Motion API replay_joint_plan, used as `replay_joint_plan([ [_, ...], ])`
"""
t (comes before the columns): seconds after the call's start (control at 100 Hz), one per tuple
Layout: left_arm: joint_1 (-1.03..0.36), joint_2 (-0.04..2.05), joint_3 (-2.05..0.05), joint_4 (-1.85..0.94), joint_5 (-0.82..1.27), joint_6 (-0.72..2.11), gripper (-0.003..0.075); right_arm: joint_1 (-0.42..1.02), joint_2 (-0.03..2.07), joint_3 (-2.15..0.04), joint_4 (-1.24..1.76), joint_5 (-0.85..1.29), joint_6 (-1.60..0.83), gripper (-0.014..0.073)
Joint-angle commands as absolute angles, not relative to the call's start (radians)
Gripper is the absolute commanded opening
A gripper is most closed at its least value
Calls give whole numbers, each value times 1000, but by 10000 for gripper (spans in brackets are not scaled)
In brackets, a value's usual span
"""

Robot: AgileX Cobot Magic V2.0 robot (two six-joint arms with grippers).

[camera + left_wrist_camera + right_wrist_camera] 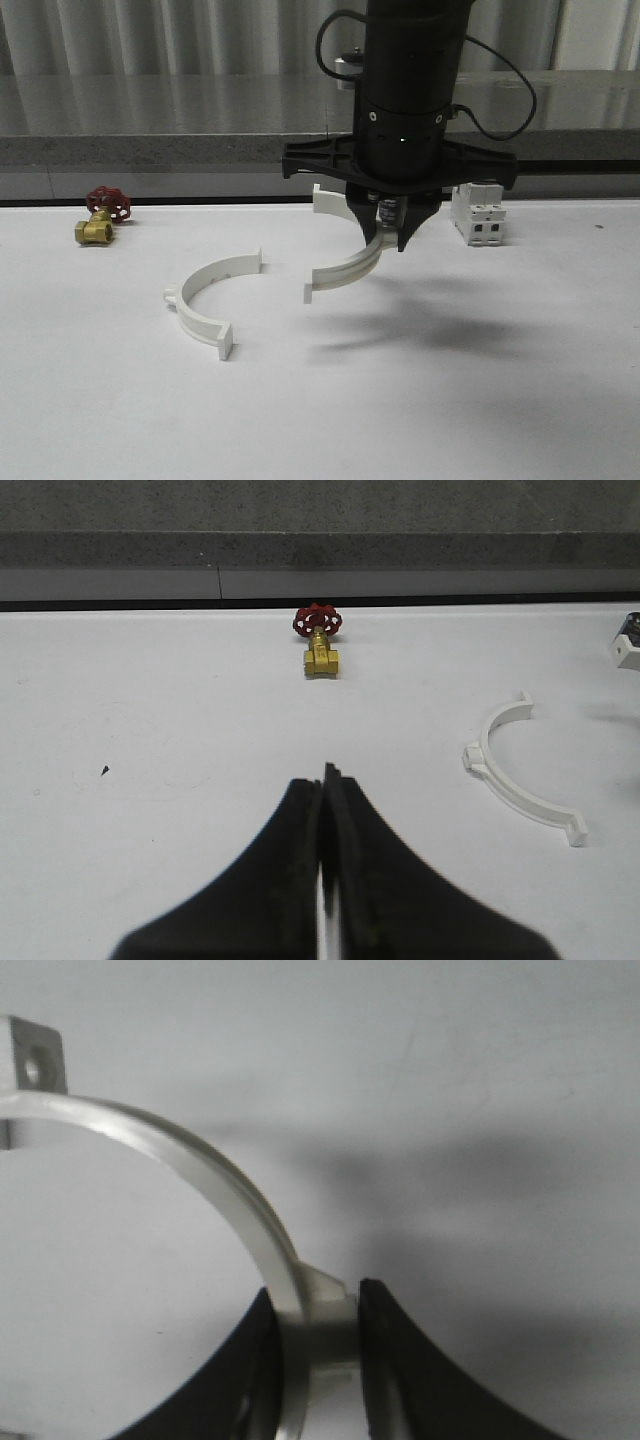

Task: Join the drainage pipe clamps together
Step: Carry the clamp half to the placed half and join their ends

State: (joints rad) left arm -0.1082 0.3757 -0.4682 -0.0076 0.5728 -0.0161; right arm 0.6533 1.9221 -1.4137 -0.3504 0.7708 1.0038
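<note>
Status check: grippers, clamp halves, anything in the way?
Right gripper shut on one white plastic half-ring clamp. Left gripper shut, empty. Second white half-ring apart on white table. Nothing between them.

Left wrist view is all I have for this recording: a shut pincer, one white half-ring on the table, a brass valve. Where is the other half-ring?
Observer: The right pincer holds the second half-ring, pinched at the middle of its arc.
Operator: Is it lifted?
Observer: Yes; its lower tab hangs clear of the table, with a shadow under it.
Operator: Are the halves joined?
Observer: No. The first half-ring lies apart, toward the robot's left of the held one.
Operator: Anything else nearby?
Observer: A white switch block stands behind the right arm.
</note>
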Motion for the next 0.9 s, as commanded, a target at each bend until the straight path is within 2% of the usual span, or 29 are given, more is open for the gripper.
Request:
replay_joint_plan([
  [0.0,-106,381,-496,-16,501,-17,-21,653,1874,-1447,-338,743,1005,-4],
  [0.89,-106,381,-496,-18,501,-17,-21,696,2016,-1524,-275,692,1007,-4],
])
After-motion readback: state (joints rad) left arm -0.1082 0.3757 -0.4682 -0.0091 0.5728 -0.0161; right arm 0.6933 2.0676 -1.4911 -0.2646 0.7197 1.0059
